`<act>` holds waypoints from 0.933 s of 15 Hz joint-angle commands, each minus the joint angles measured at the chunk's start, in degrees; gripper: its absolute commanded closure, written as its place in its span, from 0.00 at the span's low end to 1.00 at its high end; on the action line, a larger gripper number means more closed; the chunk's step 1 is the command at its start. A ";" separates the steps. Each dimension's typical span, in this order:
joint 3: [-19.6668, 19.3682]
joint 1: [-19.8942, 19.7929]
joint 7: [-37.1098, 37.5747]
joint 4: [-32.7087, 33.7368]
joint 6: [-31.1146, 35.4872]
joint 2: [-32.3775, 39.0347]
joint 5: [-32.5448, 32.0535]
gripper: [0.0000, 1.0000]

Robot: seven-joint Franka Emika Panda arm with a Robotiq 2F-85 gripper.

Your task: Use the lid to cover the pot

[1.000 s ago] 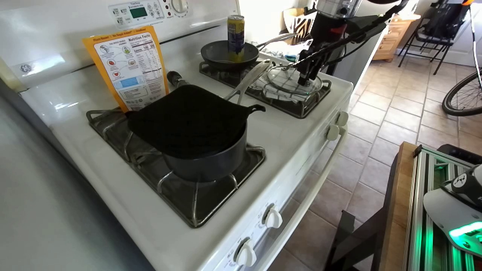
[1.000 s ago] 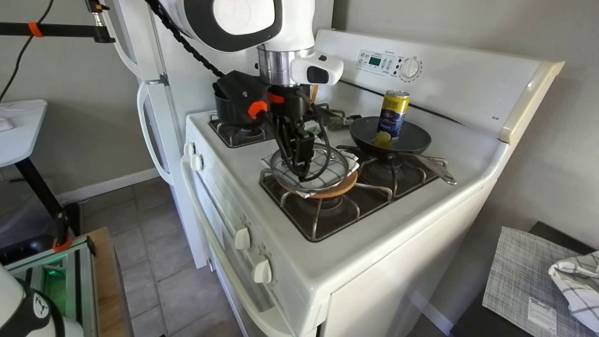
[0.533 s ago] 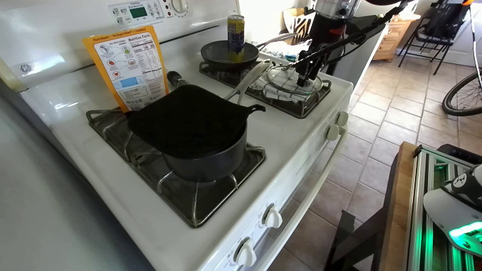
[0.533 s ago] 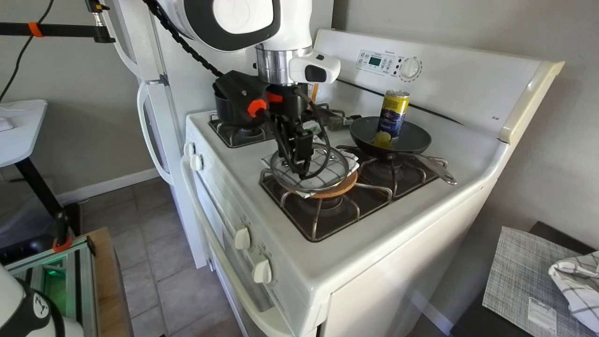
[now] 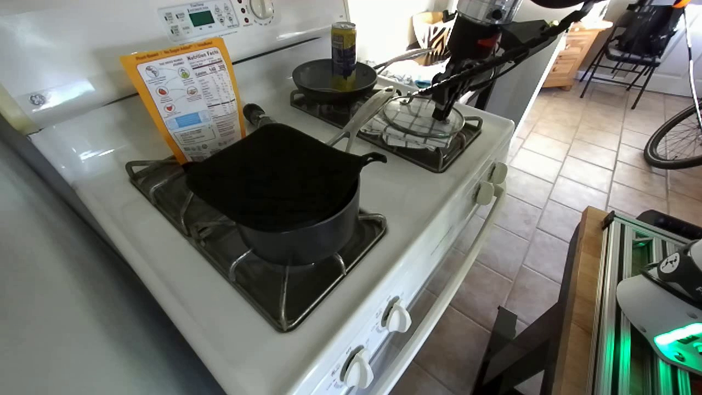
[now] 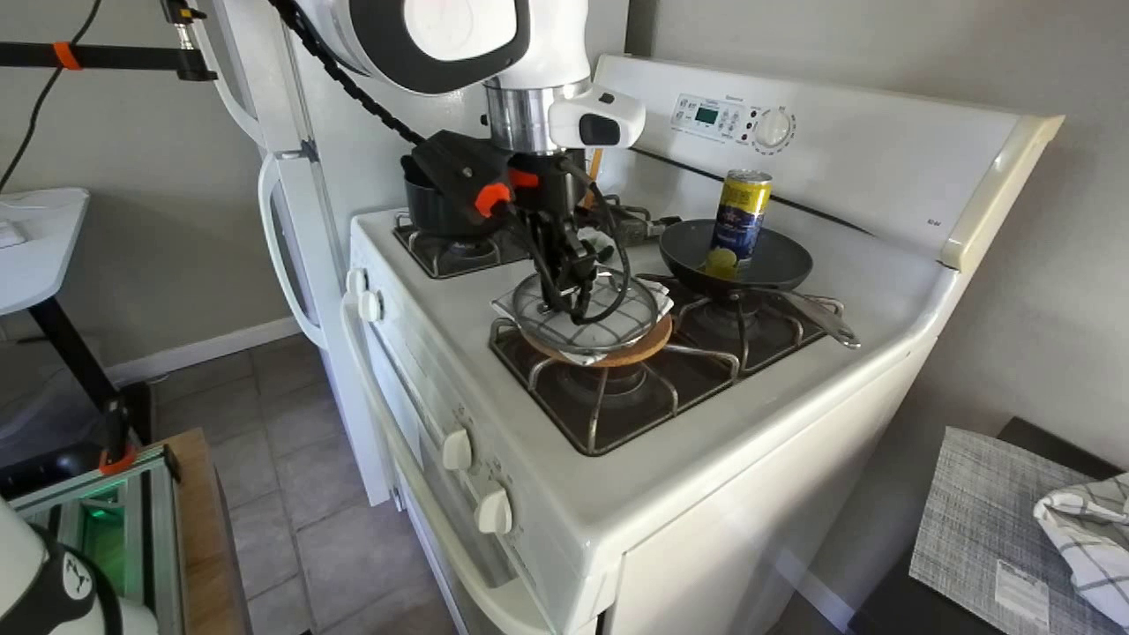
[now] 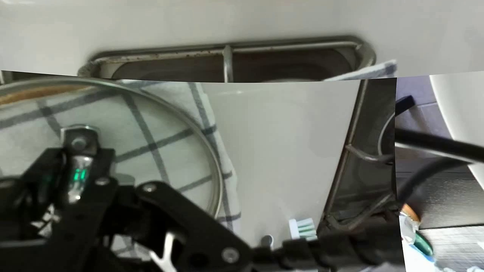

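The clear glass lid [image 5: 417,118] has a metal rim. It lies on a checked cloth [image 5: 419,140] over a cork trivet [image 6: 651,347] on a front burner; it also shows in the other-angle exterior view [image 6: 622,309] and the wrist view [image 7: 166,124]. My gripper [image 7: 77,153] is over the lid's centre, its fingers on either side of the handle, apparently shut on it. The gripper points down in both exterior views [image 5: 440,114] [image 6: 578,300]. The black pot [image 5: 299,238] stands on the other front burner; its inside looks plain black. It is partly hidden in an exterior view [image 6: 430,207].
A smaller dark pan [image 5: 310,77] with an upright can [image 5: 343,52] stands on the burner behind the lid. A yellow-edged package [image 5: 192,104] stands behind the pot. A metal handle [image 5: 364,115] sticks out between pot and lid. A brush [image 7: 303,229] shows in the wrist view.
In the last half second the gripper and lid have shifted slightly together, towards the pot's side. The cloth and trivet beneath have shifted a little too. The pot has not moved.
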 commanded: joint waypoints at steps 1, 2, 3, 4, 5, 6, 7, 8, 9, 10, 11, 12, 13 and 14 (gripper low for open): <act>0.68 -0.51 1.45 -0.21 1.33 0.70 -1.97 0.48; 0.66 -0.48 1.41 -0.22 1.36 0.74 -2.08 0.39; 0.60 -0.44 1.26 -0.16 1.40 0.86 -2.07 0.36; 0.53 -0.38 0.96 -0.13 1.36 0.96 -2.00 0.75; 0.47 -0.32 0.59 -0.12 1.27 1.04 -1.92 0.69; 0.44 -0.29 0.46 -0.16 1.27 1.03 -1.87 0.69; 0.41 -0.26 0.18 -0.14 1.40 0.98 -1.88 0.77; 0.37 -0.25 -0.08 -0.05 1.62 0.94 -1.88 0.84; 0.29 -0.25 -0.76 -0.12 2.15 0.85 -2.07 0.92; 0.21 -0.28 -1.30 -0.17 2.30 0.74 -2.22 0.99; 0.13 -0.18 -1.94 -0.16 2.36 0.66 -1.95 1.00; -0.02 -0.02 -2.73 -0.23 1.35 0.23 -1.35 0.95; -0.01 -0.02 -3.13 -0.17 0.36 -0.41 -1.40 0.95; -0.05 -0.03 -3.40 -0.32 -0.79 -1.79 -1.31 0.95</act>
